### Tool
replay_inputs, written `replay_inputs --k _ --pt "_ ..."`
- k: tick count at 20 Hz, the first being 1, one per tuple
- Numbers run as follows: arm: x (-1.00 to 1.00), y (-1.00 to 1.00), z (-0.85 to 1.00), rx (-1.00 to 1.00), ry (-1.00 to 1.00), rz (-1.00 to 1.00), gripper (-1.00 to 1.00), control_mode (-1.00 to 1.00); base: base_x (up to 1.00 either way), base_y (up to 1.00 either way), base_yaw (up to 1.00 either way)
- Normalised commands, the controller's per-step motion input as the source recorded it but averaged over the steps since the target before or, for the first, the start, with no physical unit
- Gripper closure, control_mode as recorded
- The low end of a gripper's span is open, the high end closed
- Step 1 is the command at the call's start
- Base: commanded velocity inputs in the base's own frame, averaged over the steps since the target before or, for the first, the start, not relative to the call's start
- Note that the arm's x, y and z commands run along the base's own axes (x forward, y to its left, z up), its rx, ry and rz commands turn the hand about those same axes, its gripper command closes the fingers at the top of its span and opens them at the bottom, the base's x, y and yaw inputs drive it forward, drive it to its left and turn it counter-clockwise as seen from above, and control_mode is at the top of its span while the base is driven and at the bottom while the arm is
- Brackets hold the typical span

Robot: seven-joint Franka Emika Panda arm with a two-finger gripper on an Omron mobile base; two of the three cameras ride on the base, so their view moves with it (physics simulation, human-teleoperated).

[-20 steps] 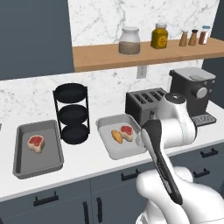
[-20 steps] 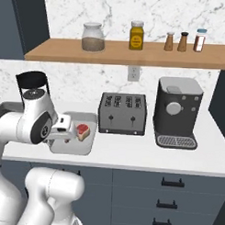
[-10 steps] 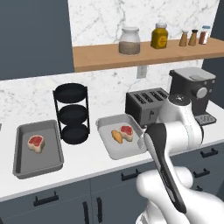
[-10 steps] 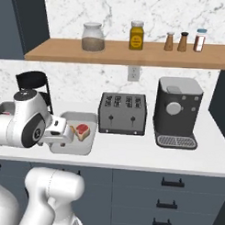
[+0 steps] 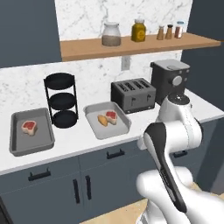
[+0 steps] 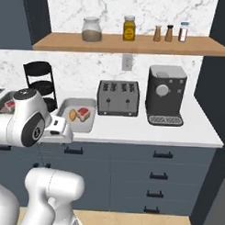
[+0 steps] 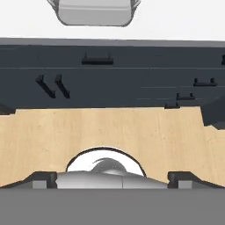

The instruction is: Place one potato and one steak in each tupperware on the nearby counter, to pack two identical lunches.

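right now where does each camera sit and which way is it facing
Left base view: behind the arm's left, facing the counter; arm rises lower right.
Right base view: behind its right, facing the coffee machine; arm at left.
Hand view: on the hand, looking down at the wooden floor and cabinet fronts; open gripper at bottom.
Both base views share the toaster and the tray with steak and potato.

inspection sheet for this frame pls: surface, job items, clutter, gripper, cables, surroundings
Surface: white counter over dark cabinets.
Job's things: right tupperware holds a potato and a steak; left tupperware holds one steak, no potato.
Clutter: black three-tier rack, toaster, coffee machine.
Grippers: gripper open, empty, pulled back from the counter, looking down at the floor and cabinet fronts.
Cables: nothing seen.
Surroundings: wooden shelf with jars and shakers; wall outlet; wood floor.
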Motion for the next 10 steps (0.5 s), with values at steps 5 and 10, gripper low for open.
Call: replay_inputs --k 5,10 --pt "0.00 0.00 0.00 0.00 0.00 0.00 -1.00 1.00 -0.69 -0.04 -0.57" --pt "0.00 0.00 0.00 0.00 0.00 0.00 -1.00 1.00 -0.24 -0.39 -0.67"
